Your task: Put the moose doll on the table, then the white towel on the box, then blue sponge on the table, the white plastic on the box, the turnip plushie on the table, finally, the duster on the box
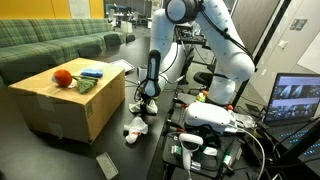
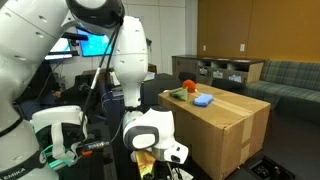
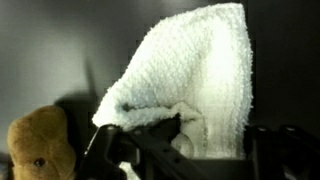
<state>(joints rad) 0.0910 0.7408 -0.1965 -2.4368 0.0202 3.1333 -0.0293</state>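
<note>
The white towel (image 3: 190, 70) stands bunched in a peak in the wrist view, between the fingers of my gripper (image 3: 190, 140). Both fingers are closing on its sides. The brown moose doll (image 3: 38, 145) lies just beside it on the black table (image 1: 120, 150). In an exterior view my gripper (image 1: 147, 103) reaches down beside the box (image 1: 60, 105), with the towel (image 1: 135, 126) below it. The turnip plushie (image 1: 63, 77) and the blue sponge (image 1: 92, 72) lie on the box top. The duster (image 1: 107, 165) lies flat on the table. The white plastic lies on the table near my gripper.
A green sofa (image 1: 50, 45) stands behind the box. A laptop (image 1: 295, 100) and white equipment (image 1: 205, 120) sit near the arm's base. Another exterior view shows the box (image 2: 225, 125) with the plushie (image 2: 185, 90) and sponge (image 2: 204, 101) on it.
</note>
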